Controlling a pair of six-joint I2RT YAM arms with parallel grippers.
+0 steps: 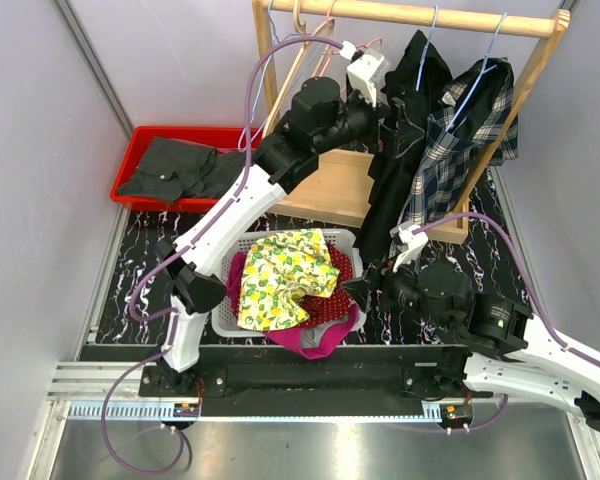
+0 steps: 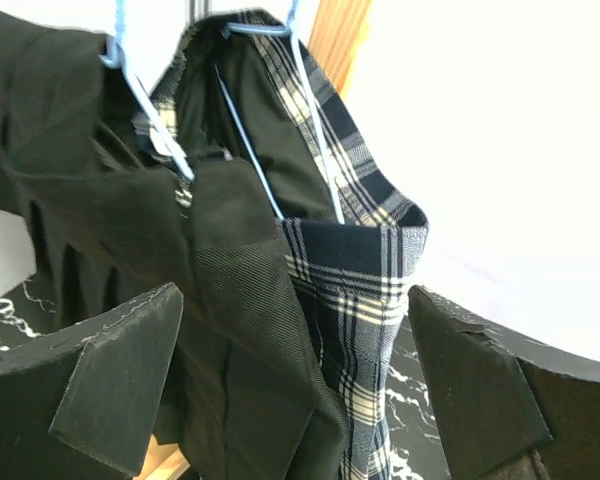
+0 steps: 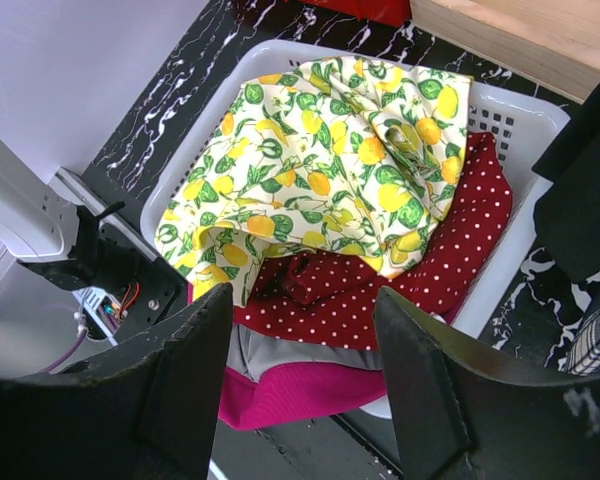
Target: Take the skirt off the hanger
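- Progress: not yet done. The black skirt [image 1: 388, 200], which I judge to be the task garment from its pleats, hangs on its blue wire hanger [image 2: 152, 125] from the wooden rail [image 1: 430, 15], at 1 o'clock in the top view.
- Left gripper [image 2: 300, 370]: raised to the rack with its fingers spread wide. The black fabric lies between them, but no grip is taken.
- Right gripper [image 3: 305, 380]: low at 5 o'clock, fingers apart and holding nothing, above the white basket [image 3: 520, 105].
- Remaining: grasp the skirt, free it from the hanger and draw it off.
- Materials: the skirt is a matte black twill-like weave with vertical folds. The plaid garment [image 2: 350, 290] touching it at 3 o'clock is a dark blue and white check. Both are limp cloth.
- Basket contents: lemon-print cloth [image 3: 320, 160] over red polka-dot fabric [image 3: 380, 290].
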